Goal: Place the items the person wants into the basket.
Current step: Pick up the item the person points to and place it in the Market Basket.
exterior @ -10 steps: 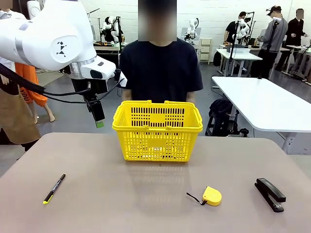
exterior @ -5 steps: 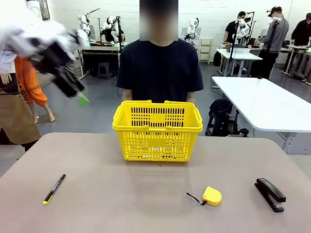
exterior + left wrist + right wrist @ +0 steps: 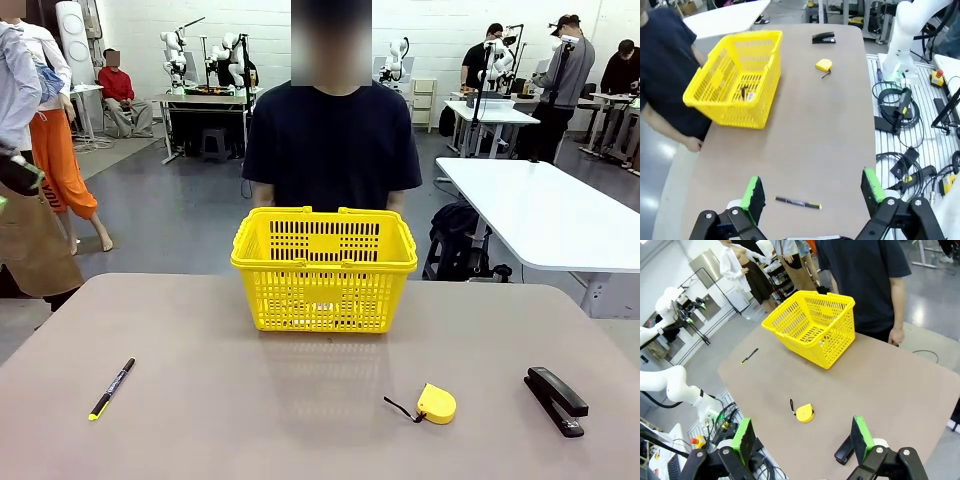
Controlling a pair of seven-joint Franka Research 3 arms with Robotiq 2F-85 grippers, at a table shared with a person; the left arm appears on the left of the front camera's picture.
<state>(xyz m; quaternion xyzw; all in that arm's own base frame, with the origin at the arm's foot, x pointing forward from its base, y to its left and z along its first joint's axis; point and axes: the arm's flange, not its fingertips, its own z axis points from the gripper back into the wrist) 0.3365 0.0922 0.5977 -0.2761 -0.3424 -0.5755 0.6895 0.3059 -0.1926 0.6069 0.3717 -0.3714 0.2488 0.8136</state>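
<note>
The yellow basket (image 3: 325,270) stands at the table's far middle, in front of the person (image 3: 332,140) in a dark T-shirt. Small items lie on its floor, one of them dark (image 3: 744,93); they are too small to name. A thin black pen with a yellow end (image 3: 111,388) lies near the front left. My left gripper (image 3: 812,191) hangs open and empty high above the pen (image 3: 798,202). My right gripper (image 3: 802,437) is open and empty too, high above the stapler's end of the table. Both are far from the basket (image 3: 812,327).
A yellow tape measure (image 3: 436,403) and a black stapler (image 3: 556,400) lie at the front right. The person's hand (image 3: 897,335) hangs at the table's far edge. Cables and the right arm's base (image 3: 905,35) sit beyond the table's near side.
My left arm, which hung just left of the basket, has swung up and away to the left, leaving the table in the front view.
</note>
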